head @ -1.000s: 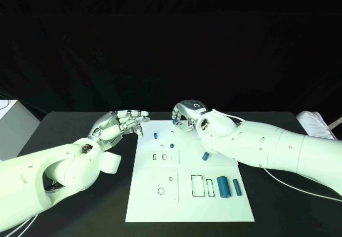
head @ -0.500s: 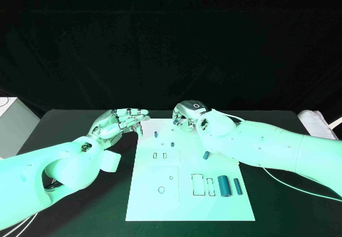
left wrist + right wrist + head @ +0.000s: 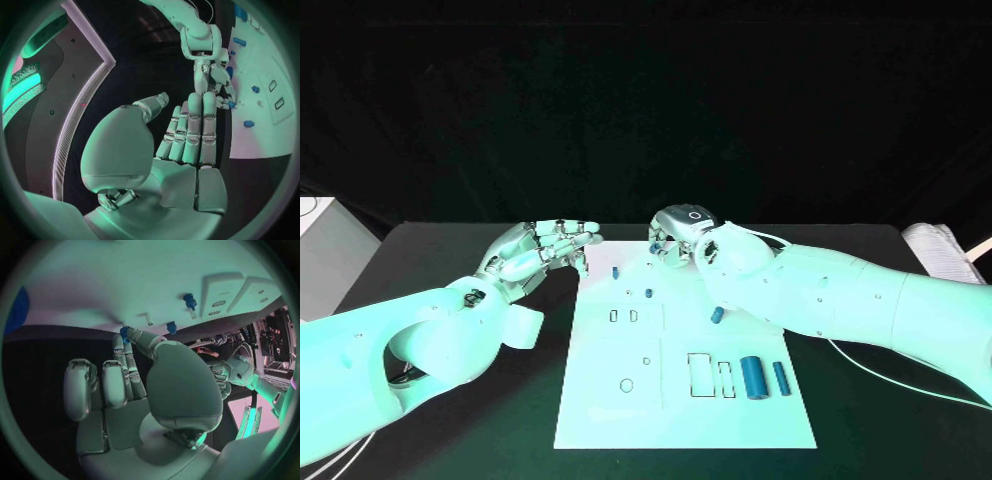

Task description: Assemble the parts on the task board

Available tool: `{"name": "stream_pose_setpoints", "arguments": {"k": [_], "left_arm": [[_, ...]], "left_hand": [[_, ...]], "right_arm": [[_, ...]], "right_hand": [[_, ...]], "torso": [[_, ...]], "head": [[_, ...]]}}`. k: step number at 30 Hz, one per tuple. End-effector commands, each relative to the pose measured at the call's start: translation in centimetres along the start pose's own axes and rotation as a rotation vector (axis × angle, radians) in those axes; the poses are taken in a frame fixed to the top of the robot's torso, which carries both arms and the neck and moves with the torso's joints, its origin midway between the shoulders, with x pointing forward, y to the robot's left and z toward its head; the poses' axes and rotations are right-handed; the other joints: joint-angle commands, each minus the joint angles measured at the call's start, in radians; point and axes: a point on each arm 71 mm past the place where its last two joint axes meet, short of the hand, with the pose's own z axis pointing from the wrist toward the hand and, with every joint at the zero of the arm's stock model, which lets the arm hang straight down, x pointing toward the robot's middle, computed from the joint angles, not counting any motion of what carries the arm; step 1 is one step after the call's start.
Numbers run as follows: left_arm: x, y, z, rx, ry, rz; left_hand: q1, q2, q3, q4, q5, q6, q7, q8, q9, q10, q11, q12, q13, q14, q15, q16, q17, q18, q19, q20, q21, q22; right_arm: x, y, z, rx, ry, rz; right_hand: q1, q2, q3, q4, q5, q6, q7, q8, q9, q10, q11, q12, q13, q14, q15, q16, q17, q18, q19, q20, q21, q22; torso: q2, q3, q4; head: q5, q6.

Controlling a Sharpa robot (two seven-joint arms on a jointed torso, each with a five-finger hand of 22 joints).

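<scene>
Silver right hand (image 3: 682, 232) pinches a small blue part (image 3: 124, 333) at the white task board's (image 3: 682, 420) 12 o'clock edge. Left hand (image 3: 542, 250), 9 o'clock of it, empty, fingers apart. Part looks rigid, light, slippery: pinch mid-body.
</scene>
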Motion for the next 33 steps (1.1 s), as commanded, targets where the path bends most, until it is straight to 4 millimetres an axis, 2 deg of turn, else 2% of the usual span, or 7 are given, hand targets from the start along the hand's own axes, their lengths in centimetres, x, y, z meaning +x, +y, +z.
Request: {"name": "stream_pose_setpoints", "arguments": {"k": [1, 10, 19, 22, 25, 27, 33], "left_arm": [[0.2, -0.2, 0.1, 0.015, 0.015, -0.007], [0.2, -0.3, 0.0, 0.013, 0.016, -0.007], [0.1, -0.3, 0.0, 0.011, 0.017, -0.007], [0.1, -0.3, 0.0, 0.011, 0.016, -0.007], [0.0, -0.3, 0.0, 0.010, 0.013, -0.005], [-0.1, -0.3, -0.1, 0.009, 0.011, -0.004], [-0.4, -0.3, -0.1, 0.006, 0.006, -0.002]], "left_hand": [[-0.003, 0.007, 0.006, -0.002, -0.005, -0.006, 0.000, -0.003, 0.002, -0.008, -0.002, 0.002, 0.002, -0.007, -0.001, 0.002, 0.002, 0.014, -0.008, 0.002, 0.007, 0.001], [-0.003, 0.007, 0.006, -0.002, -0.005, -0.006, 0.000, -0.003, 0.002, -0.008, -0.002, 0.002, 0.002, -0.007, -0.001, 0.002, 0.002, 0.014, -0.008, 0.002, 0.007, 0.001], [-0.003, 0.007, 0.006, -0.002, -0.005, -0.006, 0.000, -0.003, 0.002, -0.008, -0.002, 0.002, 0.002, -0.007, -0.001, 0.002, 0.002, 0.014, -0.008, 0.002, 0.007, 0.001], [-0.005, 0.009, 0.006, -0.001, -0.005, -0.007, 0.001, -0.003, 0.002, -0.009, -0.002, 0.002, 0.002, -0.008, -0.001, 0.004, 0.002, 0.014, -0.010, 0.003, 0.010, 0.002], [-0.005, 0.009, 0.006, -0.001, -0.005, -0.007, 0.001, -0.003, 0.002, -0.009, -0.002, 0.002, 0.002, -0.008, -0.001, 0.004, 0.002, 0.014, -0.010, 0.003, 0.010, 0.002], [-0.005, 0.009, 0.007, -0.001, -0.005, -0.007, 0.001, -0.003, 0.003, -0.009, -0.002, 0.002, 0.002, -0.008, -0.001, 0.004, 0.002, 0.014, -0.010, 0.003, 0.010, 0.003], [-0.005, 0.009, 0.007, -0.001, -0.005, -0.007, 0.001, -0.003, 0.003, -0.009, -0.002, 0.002, 0.002, -0.008, -0.001, 0.004, 0.002, 0.014, -0.010, 0.003, 0.010, 0.003]], "right_arm": [[0.3, 0.1, 0.1, -0.002, 0.019, -0.012], [0.3, 0.1, 0.3, -0.005, 0.015, -0.013], [0.3, 0.1, 0.4, -0.010, 0.019, -0.008], [0.3, 0.0, 0.2, -0.011, 0.014, -0.001], [0.2, -0.1, 0.0, -0.005, 0.016, 0.007], [0.2, -0.3, -0.4, -0.003, 0.018, 0.013], [-0.8, -1.0, -1.7, 0.006, 0.019, 0.035]], "right_hand": [[-0.007, -0.006, 0.002, -0.002, 0.002, -0.003, 0.004, 0.000, 0.002, 0.001, -0.002, -0.003, 0.002, 0.036, -0.002, 0.005, -0.001, -0.012, 0.000, 0.002, -0.006, 0.004], [-0.011, -0.010, 0.003, -0.001, 0.002, -0.010, 0.005, -0.003, 0.003, -0.005, 0.001, -0.007, 0.002, 0.035, 0.000, 0.004, -0.003, -0.011, -0.004, 0.004, -0.012, -0.004], [-0.037, -0.047, 0.007, 0.005, -0.006, -0.081, 0.020, -0.041, 0.006, -0.107, 0.026, -0.051, -0.016, 0.020, 0.021, -0.019, -0.050, 0.012, -0.059, 0.023, -0.100, -0.107], [-0.043, -0.057, -0.033, 0.009, -0.002, -0.129, 0.019, -0.066, 0.007, -0.187, 0.035, -0.042, -0.028, -0.007, 0.028, -0.062, -0.120, 0.032, -0.107, 0.032, -0.184, -0.201], [-0.032, -0.048, -0.110, 0.019, 0.026, -0.152, 0.026, -0.080, 0.013, -0.231, 0.039, -0.021, -0.035, -0.022, 0.032, -0.087, -0.165, 0.042, -0.129, 0.036, -0.239, -0.256], [-0.024, -0.041, -0.141, 0.024, 0.029, -0.155, 0.030, -0.083, 0.015, -0.241, 0.040, -0.010, -0.037, -0.024, 0.033, -0.092, -0.175, 0.044, -0.129, 0.037, -0.250, -0.265], [-0.013, -0.031, -0.172, 0.033, 0.031, -0.151, 0.032, -0.084, 0.019, -0.243, 0.040, 0.010, -0.038, -0.023, 0.032, -0.091, -0.176, 0.044, -0.124, 0.036, -0.254, -0.265]], "torso": [[0.000, -0.0011, 0.0000], [0.001, -0.0013, -0.0008], [0.001, -0.0007, -0.0018], [0.001, -0.0004, -0.0022], [0.000, 0.0008, -0.0042], [0.000, 0.0012, -0.0062], [-0.004, 0.0028, -0.0130]], "head": [[0.001, 0.001], [0.003, 0.002], [0.003, 0.003], [0.004, 0.004], [0.007, 0.005], [0.006, 0.004], [0.011, 0.005]]}}
